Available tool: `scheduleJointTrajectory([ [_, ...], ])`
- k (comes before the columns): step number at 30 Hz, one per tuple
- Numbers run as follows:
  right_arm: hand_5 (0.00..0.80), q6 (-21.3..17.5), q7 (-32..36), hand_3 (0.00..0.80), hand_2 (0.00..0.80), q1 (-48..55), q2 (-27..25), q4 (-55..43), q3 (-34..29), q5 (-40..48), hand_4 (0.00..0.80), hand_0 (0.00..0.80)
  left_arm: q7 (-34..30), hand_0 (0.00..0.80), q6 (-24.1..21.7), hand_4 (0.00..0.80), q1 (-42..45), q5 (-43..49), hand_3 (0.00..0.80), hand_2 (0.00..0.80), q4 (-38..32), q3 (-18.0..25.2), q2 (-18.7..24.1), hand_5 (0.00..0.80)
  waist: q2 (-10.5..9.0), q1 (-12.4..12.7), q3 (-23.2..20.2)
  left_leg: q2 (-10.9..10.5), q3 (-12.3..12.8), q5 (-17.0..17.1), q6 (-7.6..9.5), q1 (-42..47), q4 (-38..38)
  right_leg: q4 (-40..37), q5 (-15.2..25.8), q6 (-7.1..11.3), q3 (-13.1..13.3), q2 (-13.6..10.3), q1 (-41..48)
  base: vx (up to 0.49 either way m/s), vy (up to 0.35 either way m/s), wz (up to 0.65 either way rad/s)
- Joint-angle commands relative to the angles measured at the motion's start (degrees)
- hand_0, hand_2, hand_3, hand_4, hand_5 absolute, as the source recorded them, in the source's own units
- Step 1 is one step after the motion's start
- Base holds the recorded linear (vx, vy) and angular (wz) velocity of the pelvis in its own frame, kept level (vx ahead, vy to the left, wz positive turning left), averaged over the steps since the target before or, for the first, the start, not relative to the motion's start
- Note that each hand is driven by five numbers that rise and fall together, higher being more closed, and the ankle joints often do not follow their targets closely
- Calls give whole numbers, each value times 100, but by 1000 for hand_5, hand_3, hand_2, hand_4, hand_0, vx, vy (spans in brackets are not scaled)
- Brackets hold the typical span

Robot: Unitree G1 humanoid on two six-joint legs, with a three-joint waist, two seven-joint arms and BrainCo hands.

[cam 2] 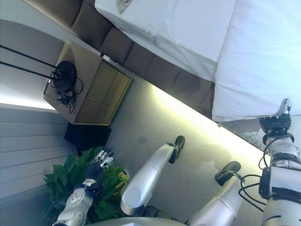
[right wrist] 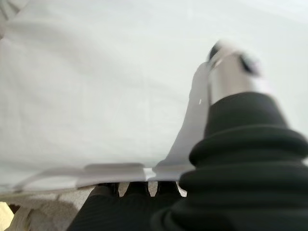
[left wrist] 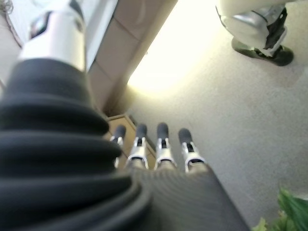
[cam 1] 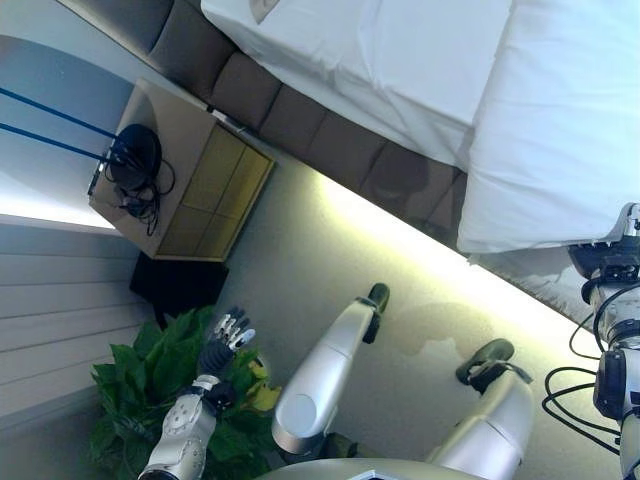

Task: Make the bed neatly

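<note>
The bed has a white sheet (cam 1: pixel 400 60) over a brown padded base (cam 1: pixel 290 115). A white duvet (cam 1: pixel 570 120) lies on the near part of the bed, its edge hanging at the bedside. My right hand (cam 1: pixel 622 232) is at that edge. In the right wrist view the duvet (right wrist: pixel 96 86) rim lies between my thumb (right wrist: pixel 231 67) above and my fingers below, not yet pinched. My left hand (cam 1: pixel 228 335) hangs low over a plant, far from the bed. Its fingers (left wrist: pixel 161 139) are straight and hold nothing.
A wooden nightstand (cam 1: pixel 200 190) stands by the head of the bed, with a black device and cables (cam 1: pixel 135 155) on top. A green potted plant (cam 1: pixel 150 380) is under my left hand. Grey carpet (cam 1: pixel 330 260) runs along the bedside.
</note>
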Motion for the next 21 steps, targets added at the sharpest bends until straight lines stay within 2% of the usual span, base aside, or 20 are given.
scheduleJointTrajectory([
  [1,800,-194,391,800,800,-391,-74,-363,88,21,800,800,77,0,-288,0,35,-177,0,0,-132,62,280,0,258,156,146,-69,-200,1053,-234,263,-1188,909,26,244,-9,203,117,0,0,0],
  [13,800,-197,340,800,800,-357,82,-366,166,-136,800,800,152,0,-296,0,35,-217,0,0,-200,104,342,0,163,161,134,-46,-238,1057,-197,508,-1312,782,238,295,-56,208,353,5,-4,-1],
  [21,800,-395,469,800,800,-218,578,-531,240,-757,800,800,180,0,-94,0,54,-228,0,0,-276,155,413,0,-6,246,-100,-47,-375,1103,-170,987,-1647,368,546,335,-174,179,845,62,-7,2],
])
